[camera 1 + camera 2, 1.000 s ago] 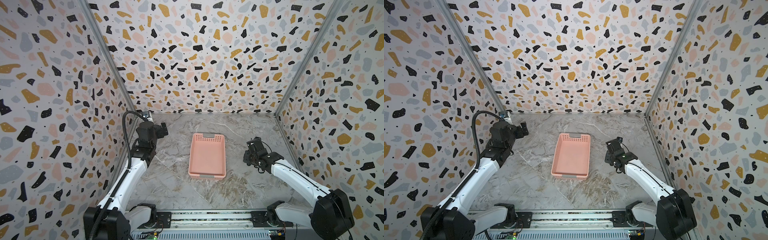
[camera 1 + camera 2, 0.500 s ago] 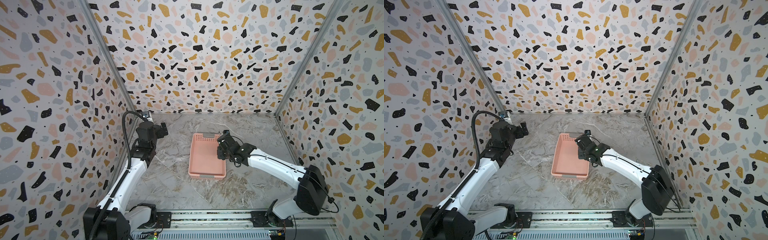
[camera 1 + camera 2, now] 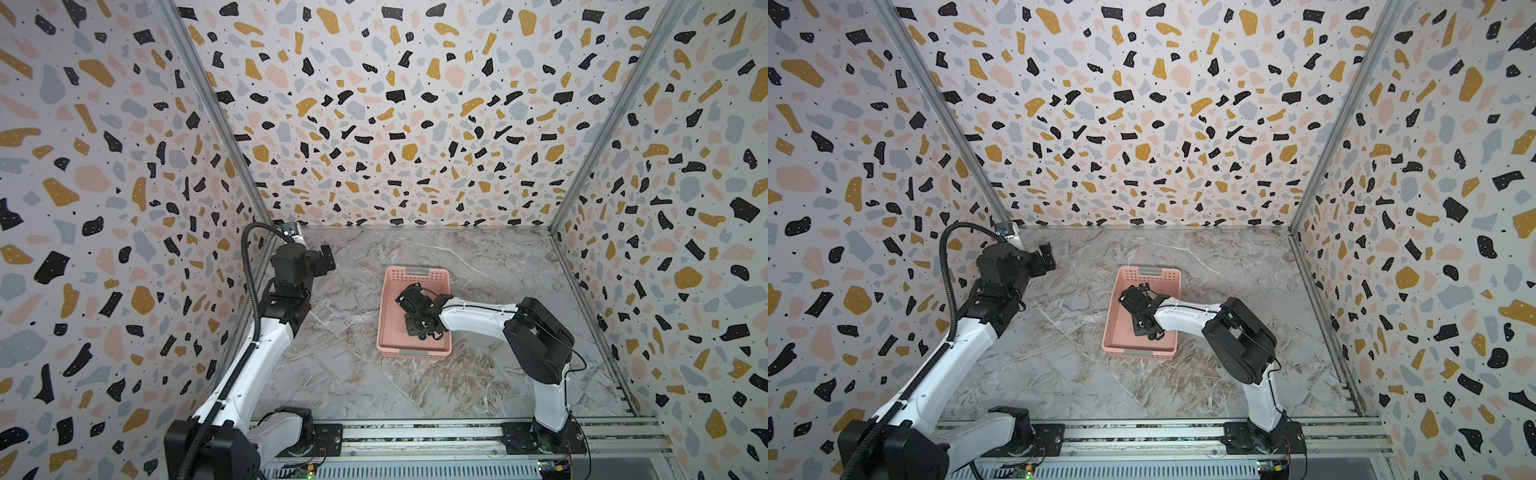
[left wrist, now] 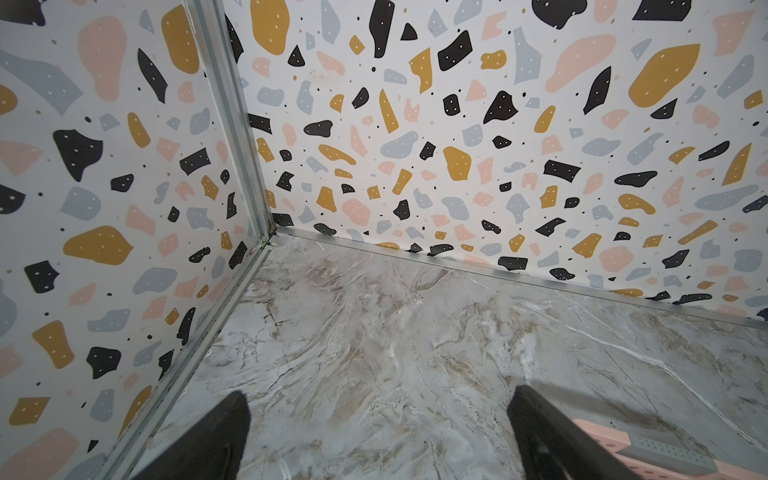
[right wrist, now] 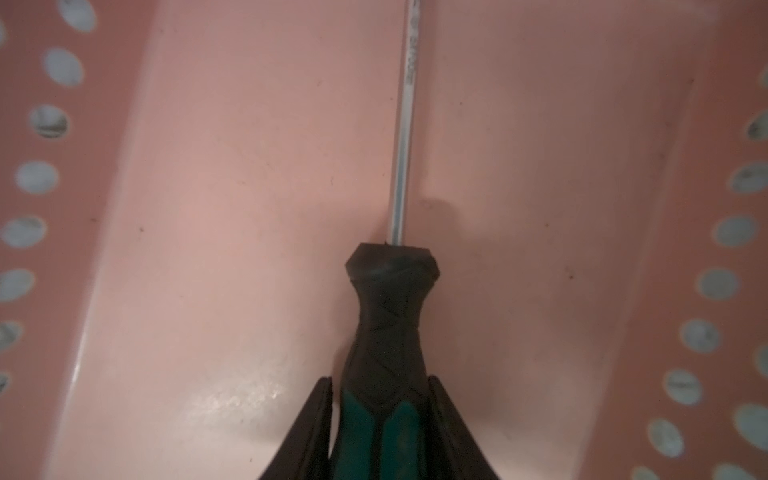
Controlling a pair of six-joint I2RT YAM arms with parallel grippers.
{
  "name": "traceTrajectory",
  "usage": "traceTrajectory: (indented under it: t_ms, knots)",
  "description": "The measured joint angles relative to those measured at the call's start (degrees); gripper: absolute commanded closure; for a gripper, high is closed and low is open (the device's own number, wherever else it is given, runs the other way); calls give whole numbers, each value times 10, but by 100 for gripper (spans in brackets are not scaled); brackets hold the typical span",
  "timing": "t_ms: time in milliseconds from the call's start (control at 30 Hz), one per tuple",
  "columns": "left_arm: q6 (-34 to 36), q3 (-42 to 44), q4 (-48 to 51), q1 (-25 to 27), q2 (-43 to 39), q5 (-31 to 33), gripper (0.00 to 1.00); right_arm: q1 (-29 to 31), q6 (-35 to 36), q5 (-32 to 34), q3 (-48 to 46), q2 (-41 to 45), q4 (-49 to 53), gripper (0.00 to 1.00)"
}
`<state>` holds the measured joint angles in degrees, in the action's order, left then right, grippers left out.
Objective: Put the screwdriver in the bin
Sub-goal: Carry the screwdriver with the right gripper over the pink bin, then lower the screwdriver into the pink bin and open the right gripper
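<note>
Right hand inside bin, clamped on screwdriver handle; left hand wide, empty, over tabletop.

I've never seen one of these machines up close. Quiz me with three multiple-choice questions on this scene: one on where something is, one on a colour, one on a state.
1. Where is the screwdriver relative to the bin?
A. lying outside it
B. between its walls, gripped by the right fingers
C. propped on its rim, untouched

2. What colour is the bin?
A. blue
B. green
C. salmon pink

3. How are the left fingers?
A. open, holding nothing
B. shut on a tool
C. shut on the bin's rim

Answers:
1 B: the right wrist view shows the handle clamped over the pink bottom, with holed walls on both sides.
2 C: it looks pink in both top views.
3 A: the left wrist view shows them apart with only bare tabletop between.
</note>
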<state>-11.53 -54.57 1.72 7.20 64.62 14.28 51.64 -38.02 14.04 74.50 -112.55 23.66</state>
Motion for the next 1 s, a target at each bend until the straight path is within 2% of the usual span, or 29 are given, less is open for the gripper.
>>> traceTrajectory:
  t_ms: [67,200,267,433,533,600,833,1000]
  knots:
    - [0,0,0,0,0,0,0,0,0,-1,3,0,-1,55]
    - [0,0,0,0,1,0,1,0,0,-5,6,0,-3,27]
    - [0,0,0,0,1,0,0,0,4,-4,6,0,-1,19]
    - [0,0,0,0,2,0,1,0,15,9,29,6,23,12]
    - [0,0,-1,0,2,2,0,0,31,20,45,37,36,10]
    - [0,2,-5,0,1,2,0,0,49,23,52,78,37,1]
    - [-1,16,-15,0,-7,4,0,-35,109,-6,52,265,4,1]
    - [-2,71,-64,0,-41,10,1,-71,133,37,31,359,-3,1]
